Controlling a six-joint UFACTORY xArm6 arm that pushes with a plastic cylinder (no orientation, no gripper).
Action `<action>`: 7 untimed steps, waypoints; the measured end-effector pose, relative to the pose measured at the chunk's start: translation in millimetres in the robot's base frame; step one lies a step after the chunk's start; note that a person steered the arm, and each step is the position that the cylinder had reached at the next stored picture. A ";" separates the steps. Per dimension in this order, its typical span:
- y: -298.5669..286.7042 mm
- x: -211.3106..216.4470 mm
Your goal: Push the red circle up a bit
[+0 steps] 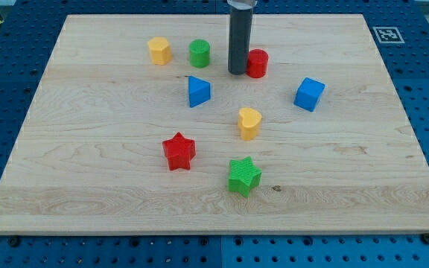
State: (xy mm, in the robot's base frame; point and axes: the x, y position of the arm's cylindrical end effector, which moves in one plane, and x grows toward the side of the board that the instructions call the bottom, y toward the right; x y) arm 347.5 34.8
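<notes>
The red circle (pixel 258 63) stands on the wooden board (pixel 88 149) near the view's top, right of centre. My tip (pixel 237 72) rests on the board touching or almost touching the red circle's left side. The dark rod rises straight up out of the view's top and hides part of the circle's left edge.
A green circle (pixel 199 53) and a yellow block (pixel 159 50) stand left of my tip. A blue triangle (pixel 198 91) lies below-left of it. A blue cube (pixel 309 94), a yellow heart (pixel 249 123), a red star (pixel 179 151) and a green star (pixel 244 176) lie lower.
</notes>
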 end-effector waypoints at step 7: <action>27.9 15.2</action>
State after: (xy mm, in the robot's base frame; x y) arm 362.7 62.7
